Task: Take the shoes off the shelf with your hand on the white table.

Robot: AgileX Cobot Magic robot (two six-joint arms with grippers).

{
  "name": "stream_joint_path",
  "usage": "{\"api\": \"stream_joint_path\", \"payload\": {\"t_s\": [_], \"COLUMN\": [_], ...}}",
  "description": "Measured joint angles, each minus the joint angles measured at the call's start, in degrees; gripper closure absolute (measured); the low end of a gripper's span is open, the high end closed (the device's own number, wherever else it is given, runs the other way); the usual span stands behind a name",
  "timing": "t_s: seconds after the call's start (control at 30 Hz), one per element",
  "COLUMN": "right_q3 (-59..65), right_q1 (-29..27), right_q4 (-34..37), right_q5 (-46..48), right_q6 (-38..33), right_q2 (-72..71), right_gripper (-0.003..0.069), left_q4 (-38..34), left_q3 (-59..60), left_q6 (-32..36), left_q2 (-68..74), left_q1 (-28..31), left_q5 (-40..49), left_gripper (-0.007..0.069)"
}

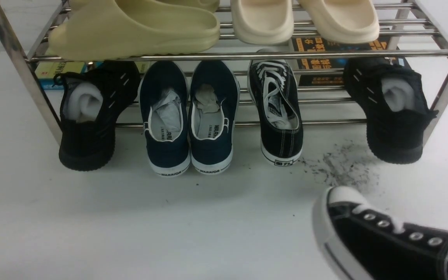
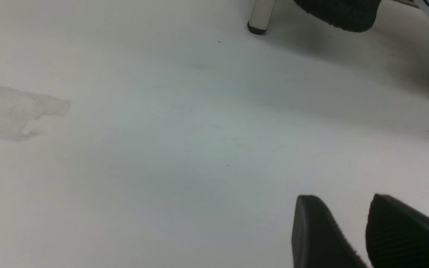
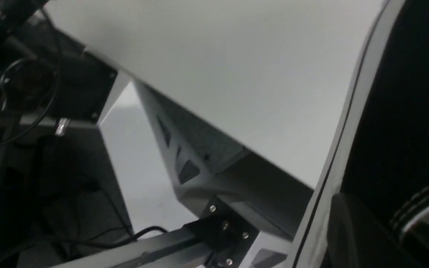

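Off the shelf (image 1: 247, 55), a sneaker (image 1: 387, 249) tilts; only wrist views show right jaws seemingly clamping it, left jaws apart.

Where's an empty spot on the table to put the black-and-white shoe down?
The widest bare patch is the white table in front of the navy WARRIOR slip-ons, out to the left. Another lies left of the shelf post. It is crowded along the shelf's lower tier, shoe beside shoe, and around the scuff streaks by the near canvas sneaker.

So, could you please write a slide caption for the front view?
One black canvas sneaker off the chrome shelf, its mate on the lower tier.
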Motion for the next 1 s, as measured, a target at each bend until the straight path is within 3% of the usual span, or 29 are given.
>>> {"api": "stream_joint_path", "payload": {"t_s": [0.1,0.13,0.27,0.4,0.43,0.5,0.67,1.0], "right_q3": [2.01,2.06,2.12,0.90,0.72,-2.25,-8.56,-13.63], "right_q1": [9.21,9.75,21.78,28.50,28.72,30.80,31.92,32.26], "right_q4": [-3.09,-3.35,-11.89,-23.12,-23.12,-31.36,-42.32,-44.00], "right_q5": [-6.77,-7.14,-15.11,-22.01,-22.29,-25.34,-28.20,-35.63], "right_q6": [4.79,4.79,15.97,30.09,30.82,39.57,50.69,55.43], "right_q2": [3.67,3.98,13.32,22.87,22.87,28.99,39.10,51.34], "right_gripper": [0.0650,0.0650,0.0650,0.0650,0.0650,0.0650,0.0650,0.0641], "left_q4": [0.00,0.00,0.00,0.00,0.00,0.00,0.00,0.00], "left_q3": [0.00,0.00,0.00,0.00,0.00,0.00,0.00,0.00], "left_q6": [0.00,0.00,0.00,0.00,0.00,0.00,0.00,0.00], "left_q2": [0.00,0.00,0.00,0.00,0.00,0.00,0.00,0.00], "left_q1": [0.00,0.00,0.00,0.00,0.00,0.00,0.00,0.00], "left_q5": [0.00,0.00,0.00,0.00,0.00,0.00,0.00,0.00], "left_gripper": [0.0385,0.0385,0.0385,0.0385,0.0385,0.0385,0.0385,0.0385]}}
